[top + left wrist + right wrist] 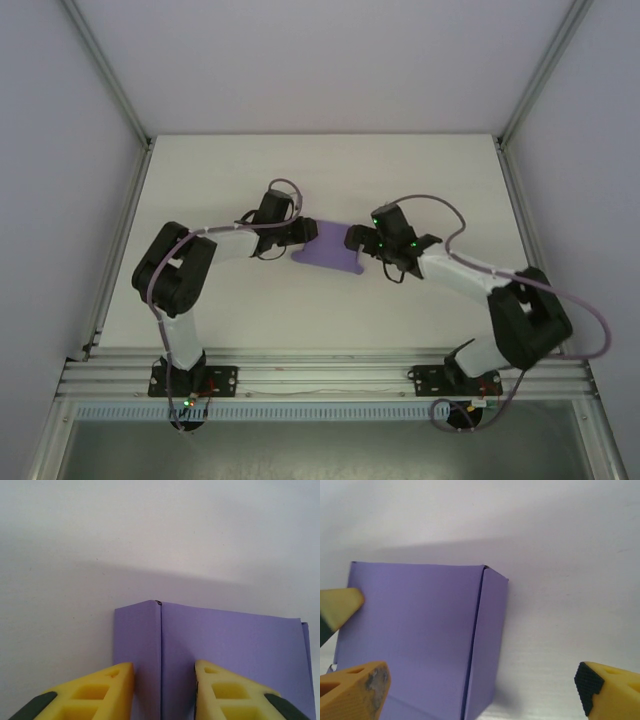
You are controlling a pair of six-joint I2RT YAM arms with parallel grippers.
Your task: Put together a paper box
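Observation:
The purple paper box (328, 246) lies folded into a box shape at mid-table, between my two grippers. My left gripper (303, 235) is at its left end. In the left wrist view that gripper (164, 667) has its yellow fingers (107, 687) a narrow gap apart, straddling a folded corner edge of the box (225, 640), and I see no pinch. My right gripper (358, 240) is at the box's right end. It is wide open (481, 680), with the box's near corner (420, 630) between its fingers and touching neither. A left-gripper fingertip (340, 607) overlaps the box's far edge.
The box rests on a white table (200, 180) enclosed by pale walls and aluminium frame posts (110, 90). A metal rail (320, 375) carrying both arm bases runs along the near edge. The right arm's cable (590, 320) loops out to the right.

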